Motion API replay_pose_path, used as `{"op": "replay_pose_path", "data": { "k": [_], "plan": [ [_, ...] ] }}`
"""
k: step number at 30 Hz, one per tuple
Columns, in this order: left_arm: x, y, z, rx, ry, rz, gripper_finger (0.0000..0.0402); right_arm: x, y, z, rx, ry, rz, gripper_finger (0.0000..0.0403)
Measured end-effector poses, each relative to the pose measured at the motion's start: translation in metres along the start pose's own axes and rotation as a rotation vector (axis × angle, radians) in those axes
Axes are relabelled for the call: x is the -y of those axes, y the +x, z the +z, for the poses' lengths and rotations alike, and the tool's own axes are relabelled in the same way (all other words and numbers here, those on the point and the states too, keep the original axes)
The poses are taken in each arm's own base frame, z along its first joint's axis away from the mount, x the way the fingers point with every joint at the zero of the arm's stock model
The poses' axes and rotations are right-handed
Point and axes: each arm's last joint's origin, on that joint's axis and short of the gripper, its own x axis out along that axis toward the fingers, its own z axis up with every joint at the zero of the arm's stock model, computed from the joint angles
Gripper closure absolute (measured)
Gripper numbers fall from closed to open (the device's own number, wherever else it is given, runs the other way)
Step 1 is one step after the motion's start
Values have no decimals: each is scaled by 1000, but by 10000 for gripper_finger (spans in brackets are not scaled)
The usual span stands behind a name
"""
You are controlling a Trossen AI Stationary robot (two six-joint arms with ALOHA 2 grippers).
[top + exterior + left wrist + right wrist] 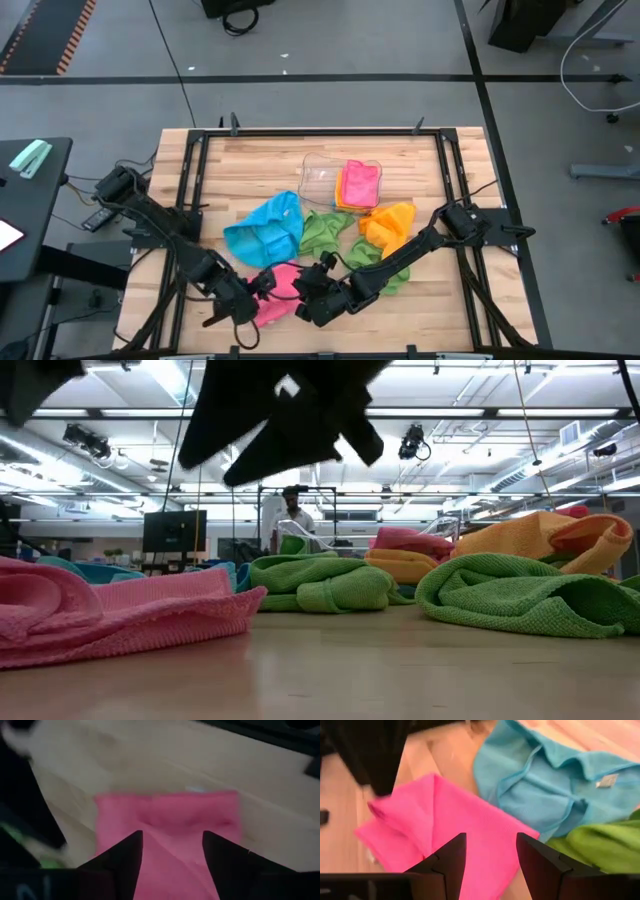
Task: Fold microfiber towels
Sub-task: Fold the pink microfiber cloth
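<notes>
A pink microfiber towel (282, 292) lies folded on the wood near the table's front edge; it also shows in the left wrist view (165, 815), the right wrist view (445, 815) and the low view (110, 610). My left gripper (258, 288) hangs over its left part, fingers open (172, 835) and clear of the cloth. My right gripper (312, 292) hovers at its right side, also open (490, 837), with the towel below its fingers. In the low view both dark grippers hang well above the table.
A blue towel (265, 232), two green towels (325, 230) (380, 270) and an orange towel (392, 225) lie crumpled behind the pink one. A clear tray (318, 172) at mid-table holds folded pink and orange cloths (358, 185). A person stands far off in the room (292, 510).
</notes>
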Motion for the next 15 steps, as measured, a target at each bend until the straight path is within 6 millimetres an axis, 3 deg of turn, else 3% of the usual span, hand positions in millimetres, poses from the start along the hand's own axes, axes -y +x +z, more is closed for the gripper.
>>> {"op": "replay_pose_path", "data": {
  "k": [6, 15],
  "plan": [
    [27, 4, 7, -53, -154, 39, 172, -1, 0, 1, 10, -16, 2, 221],
    [33, 17, 4, -113, -406, 69, 156, -1, 0, 2, 26, -10, 5, 221]
  ]
}}
